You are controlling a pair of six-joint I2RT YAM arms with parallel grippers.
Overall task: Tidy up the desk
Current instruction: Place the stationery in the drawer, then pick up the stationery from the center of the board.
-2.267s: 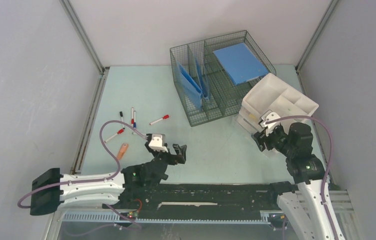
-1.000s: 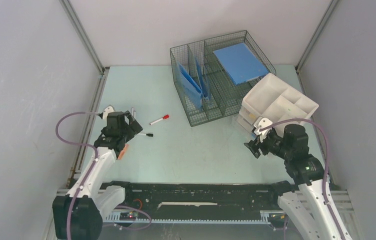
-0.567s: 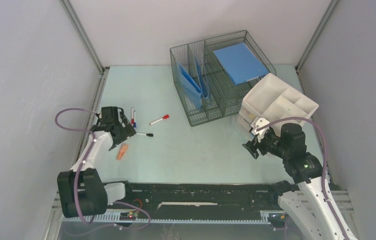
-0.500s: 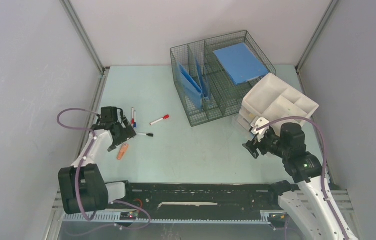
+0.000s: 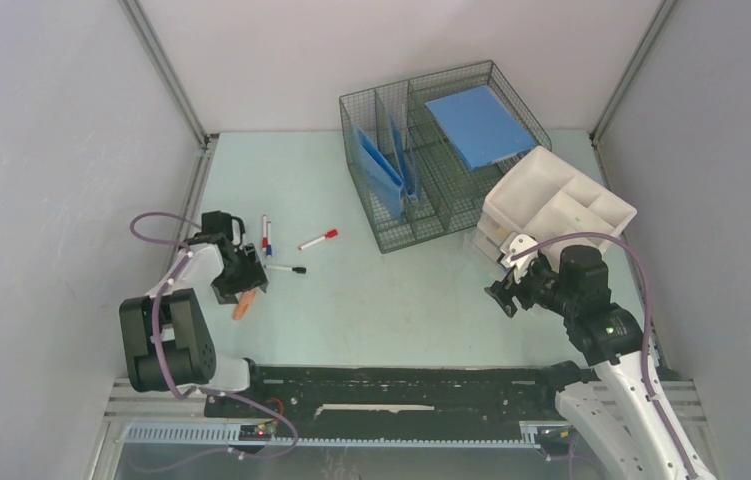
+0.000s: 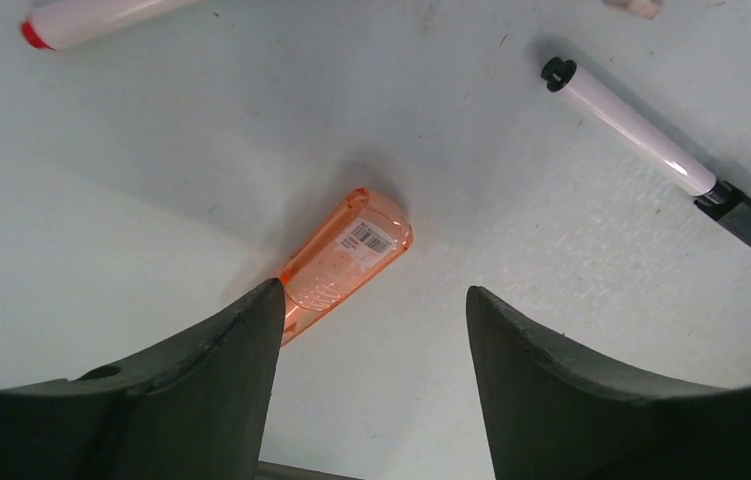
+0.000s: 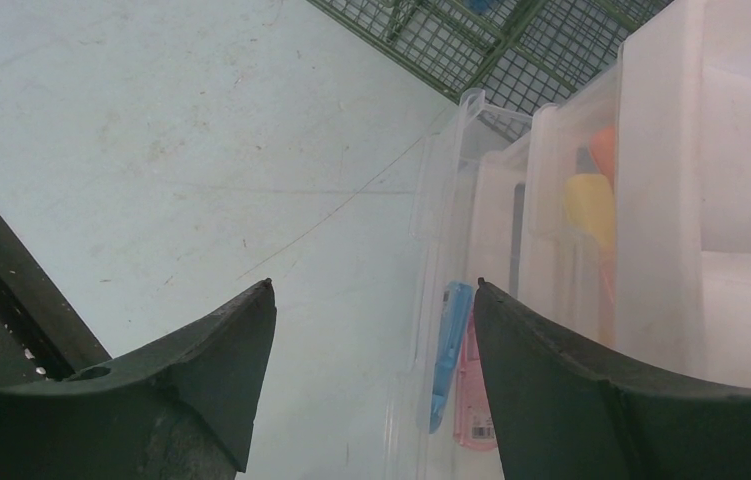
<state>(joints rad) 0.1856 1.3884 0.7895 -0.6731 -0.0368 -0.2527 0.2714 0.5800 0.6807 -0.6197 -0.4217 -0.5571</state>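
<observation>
Bench [image 5: 391, 290] is lying between the grey walls [image 5: 51, 150], left claw [image 6: 371, 290] gaping wide right by an orange plastic case [image 6: 351, 245], right claw [image 7: 373, 285] gaping wide too, facing a clear drawer box [image 7: 541, 200].

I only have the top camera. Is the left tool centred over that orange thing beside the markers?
Observer: Not quite. On the left wrist camera the left tool is open, and the orange item lies diagonally with its near end hidden behind one finger.
Operator: Any marking on it?
Observer: A small barcode label sits near its far end.
Operator: What does the right tool face?
Observer: The right tool, open, faces the clear drawer unit. A blue item and a pink item lie inside one drawer.
</observation>
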